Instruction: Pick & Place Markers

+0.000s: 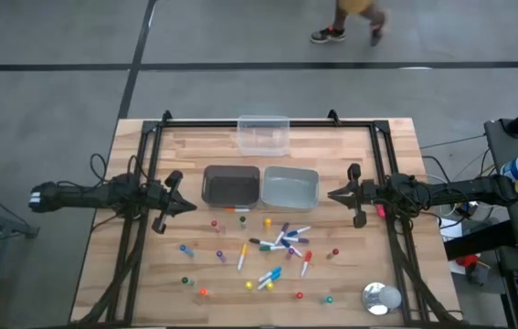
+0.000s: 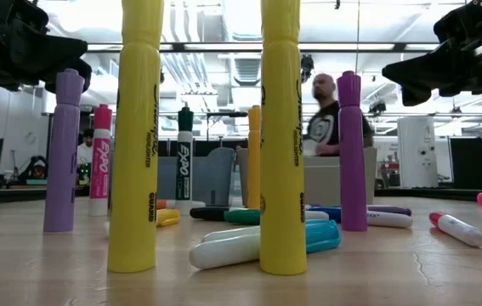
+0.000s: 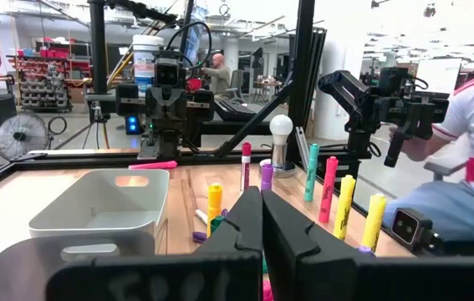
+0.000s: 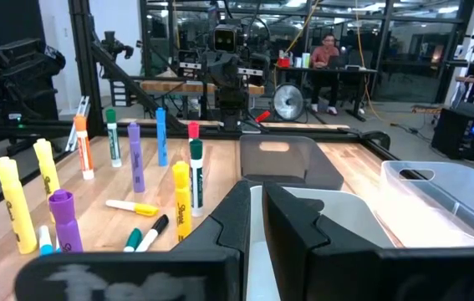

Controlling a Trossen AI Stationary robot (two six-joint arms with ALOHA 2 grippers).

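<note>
Markers [image 1: 272, 247] are scattered over the near half of the wooden table, some standing on end, some lying flat. In the low view two yellow markers [image 2: 136, 136] stand closest, with purple, pink and green ones behind them. My left gripper [image 1: 185, 206] hovers shut at the table's left, pointing level toward the middle; it also shows in its wrist view [image 3: 262, 226]. My right gripper [image 1: 336, 194] faces it from the right, likewise shut [image 4: 256, 221]. Both hang above the table and hold nothing.
A dark bin [image 1: 231, 185] and a light grey bin [image 1: 290, 186] stand side by side at mid-table, with a clear bin [image 1: 263, 134] at the far edge. A white light bulb on a silver base stands near the right front corner. A person [image 1: 350, 23] walks beyond the table.
</note>
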